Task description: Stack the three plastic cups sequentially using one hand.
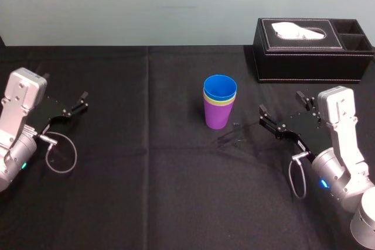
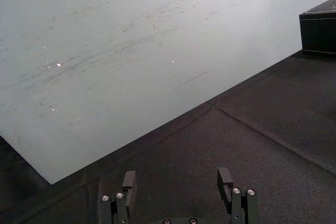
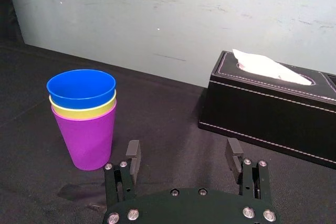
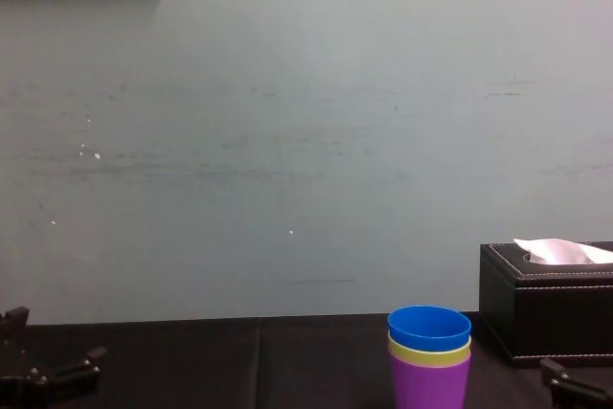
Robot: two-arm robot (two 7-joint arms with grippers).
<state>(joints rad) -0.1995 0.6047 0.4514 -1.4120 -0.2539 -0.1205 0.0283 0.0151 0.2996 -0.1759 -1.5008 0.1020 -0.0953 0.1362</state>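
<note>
Black cloth tabletop (image 1: 176, 203), pale wall behind. Three cups nested upright near table centre: purple cup (image 1: 217, 115) at bottom, yellow-green cup (image 1: 220, 103) inside it, blue cup (image 1: 220, 86) on top. Tissue box (image 1: 304, 57) behind and to right, apart from stack. Right gripper (image 3: 183, 150) low over cloth, near stack on its right, fingers spread, empty, clear of cups. Left gripper (image 2: 177, 179) parked far left, fingers apart, empty. Judgement: stacking looks complete; at most arm retreat left
</note>
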